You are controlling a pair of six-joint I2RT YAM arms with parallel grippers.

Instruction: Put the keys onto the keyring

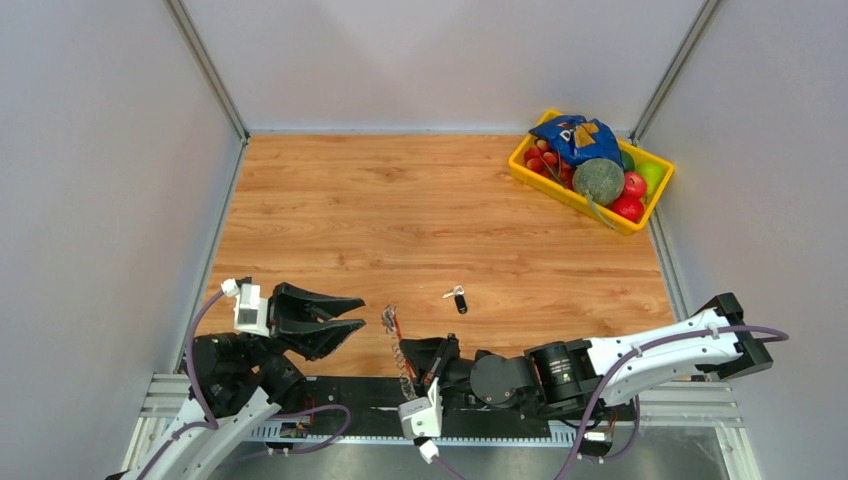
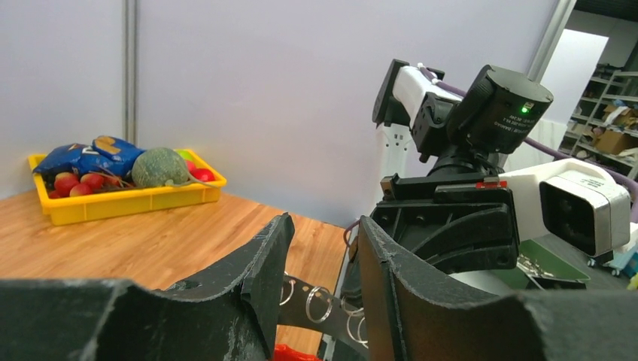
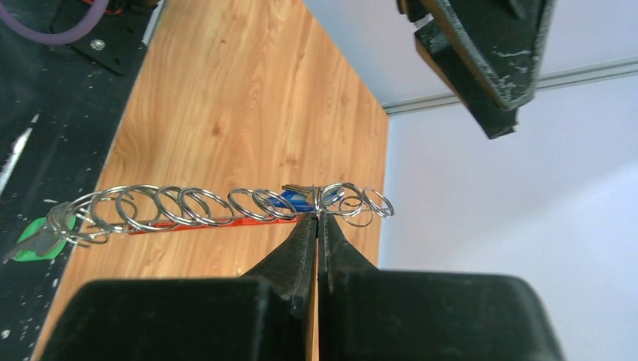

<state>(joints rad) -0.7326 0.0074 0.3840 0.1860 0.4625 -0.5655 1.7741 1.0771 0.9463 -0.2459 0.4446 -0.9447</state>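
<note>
The keyring strap (image 3: 188, 224) is a grey band with a red strip, a row of several silver rings (image 3: 203, 204) and a green tip (image 3: 34, 239). My right gripper (image 3: 319, 216) is shut on one ring near the strap's far end and holds it above the table's near edge (image 1: 398, 345). The blue-headed key (image 3: 297, 201) sits among the rings beside the grip. The black-headed key (image 1: 459, 298) lies on the wood, apart from both grippers. My left gripper (image 1: 360, 312) is open and empty, just left of the strap. In the left wrist view the strap's rings (image 2: 317, 302) show between its fingers (image 2: 271, 263).
A yellow basket (image 1: 530, 170) with fruit, a green melon and a blue bag stands at the back right corner; it also shows in the left wrist view (image 2: 124, 203). Grey walls enclose the wooden table (image 1: 400, 210). A black base rail (image 1: 330, 400) runs along the near edge.
</note>
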